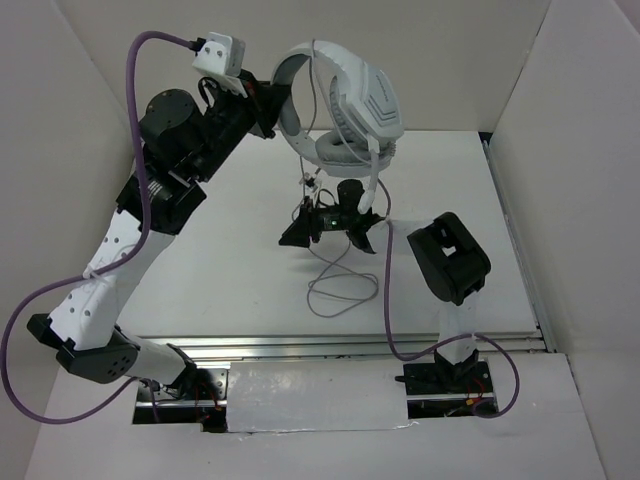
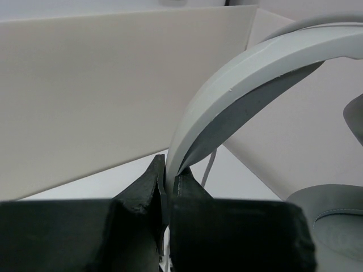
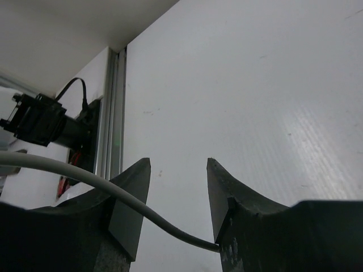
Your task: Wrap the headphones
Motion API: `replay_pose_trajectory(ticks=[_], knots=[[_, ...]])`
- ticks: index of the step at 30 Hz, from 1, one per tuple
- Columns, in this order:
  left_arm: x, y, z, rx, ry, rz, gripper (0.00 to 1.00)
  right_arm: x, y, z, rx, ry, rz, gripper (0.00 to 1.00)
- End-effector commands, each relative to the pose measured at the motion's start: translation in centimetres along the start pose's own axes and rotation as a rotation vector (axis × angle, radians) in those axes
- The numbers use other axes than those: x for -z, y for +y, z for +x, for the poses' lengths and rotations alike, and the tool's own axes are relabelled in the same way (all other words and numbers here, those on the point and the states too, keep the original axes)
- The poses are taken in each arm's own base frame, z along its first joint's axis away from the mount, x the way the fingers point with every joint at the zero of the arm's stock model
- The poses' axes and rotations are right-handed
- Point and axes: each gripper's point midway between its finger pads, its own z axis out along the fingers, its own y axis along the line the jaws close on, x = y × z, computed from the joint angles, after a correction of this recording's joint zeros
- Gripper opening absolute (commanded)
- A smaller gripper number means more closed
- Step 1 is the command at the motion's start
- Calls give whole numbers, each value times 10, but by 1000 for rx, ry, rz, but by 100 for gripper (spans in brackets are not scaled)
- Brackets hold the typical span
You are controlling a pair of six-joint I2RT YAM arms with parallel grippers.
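The light grey-white headphones [image 1: 350, 100] hang in the air at the back of the table. My left gripper [image 1: 270, 108] is shut on their headband [image 2: 255, 73], pinching its middle between the fingertips [image 2: 168, 167]. An ear cup [image 2: 334, 221] shows at the right of the left wrist view. The thin grey cable [image 1: 340, 285] drops from the headset and loops on the table. My right gripper [image 1: 330, 236] is open below the ear cups. In the right wrist view the cable [image 3: 85, 177] runs loosely across the gap between its fingers [image 3: 178, 170], which do not clamp it.
White walls enclose the table on the left, back and right. An aluminium rail [image 1: 350, 345] runs along the near edge and also shows in the right wrist view [image 3: 113, 113]. Purple arm cables [image 1: 390, 300] hang beside both arms.
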Motion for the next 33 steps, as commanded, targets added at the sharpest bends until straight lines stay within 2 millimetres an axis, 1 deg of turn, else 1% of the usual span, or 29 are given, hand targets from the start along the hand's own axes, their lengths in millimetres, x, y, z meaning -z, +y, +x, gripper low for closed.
replay_pose_trajectory(ticks=[1, 3, 4, 6, 8, 10, 11, 12, 13, 14, 15, 16, 17, 18, 19, 20, 21, 22, 23, 24, 25, 26, 27, 28, 29, 30, 31, 32, 33], knots=[[4, 10, -51, 60, -165, -74, 0, -7, 12, 14, 20, 9, -75, 52], [4, 17, -58, 55, -177, -114, 0, -9, 16, 34, -18, 43, -98, 52], [3, 20, -59, 54, -180, -126, 0, -10, 23, 35, -4, 37, -129, 52], [-3, 32, -58, 48, -185, -186, 0, -9, 45, 55, -33, 75, -216, 52], [-7, 42, -54, 38, -178, -239, 0, -7, 56, 67, -50, 97, -233, 48], [-9, 55, -50, 22, -177, -307, 0, -2, 75, 85, -65, 123, -239, 44], [-14, 63, -45, 13, -172, -332, 0, 0, 75, 91, -73, 127, -215, 34], [-15, 69, -45, 8, -175, -358, 0, 8, 84, 100, -82, 138, -204, 27], [-15, 82, -42, 3, -175, -415, 0, 12, 87, 105, -93, 143, -190, 21], [-19, 89, -36, -4, -159, -441, 0, 16, 90, 108, -102, 143, -175, 11], [-21, 97, -31, 3, -150, -466, 0, 23, 97, 114, -123, 140, -145, 6], [-22, 115, -29, -2, -146, -505, 0, 27, 102, 116, -127, 138, -136, 2], [-28, 123, -16, -2, -114, -512, 0, 31, 106, 118, -134, 138, -121, 0], [-30, 133, -10, 15, -109, -532, 0, 36, 97, 126, -151, 125, -32, 0], [-28, 152, -6, 9, -104, -575, 0, 42, 105, 122, -153, 124, 13, 0], [-29, 167, 8, 8, -87, -627, 0, 48, 100, 125, -156, 121, 81, 0], [-29, 177, 15, 5, -78, -660, 0, 53, 88, 121, -151, 94, 190, 0], [-26, 193, 19, 1, -71, -702, 0, 61, 93, 120, -134, 110, 242, 0], [-28, 205, 34, 20, -48, -738, 0, 66, 93, 117, -121, 107, 290, 0], [-28, 213, 42, 30, -31, -747, 0, 74, 92, 121, -132, 152, 354, 0], [-28, 224, 48, 31, -16, -765, 0, 80, 85, 114, -86, 141, 436, 0], [-30, 232, 64, 34, 12, -788, 0, 83, 95, 104, -48, 127, 455, 0], [-28, 239, 70, 27, 15, -824, 0, 85, 100, 86, -25, 104, 485, 0], [-29, 240, 78, 17, 25, -834, 0, 98, 90, 89, -16, 138, 594, 0], [-30, 243, 96, 3, 58, -848, 0, 103, 91, 81, 5, 128, 639, 0], [-26, 246, 102, -25, 66, -889, 0, 104, 104, 58, 43, 92, 645, 0], [-27, 237, 113, -47, 89, -888, 0, 117, 99, 58, 55, 114, 732, 0], [-24, 238, 131, -85, 128, -904, 0, 132, 90, 41, 94, 69, 851, 0], [-22, 236, 139, -101, 145, -915, 0, 141, 97, 24, 120, 53, 895, 0]])
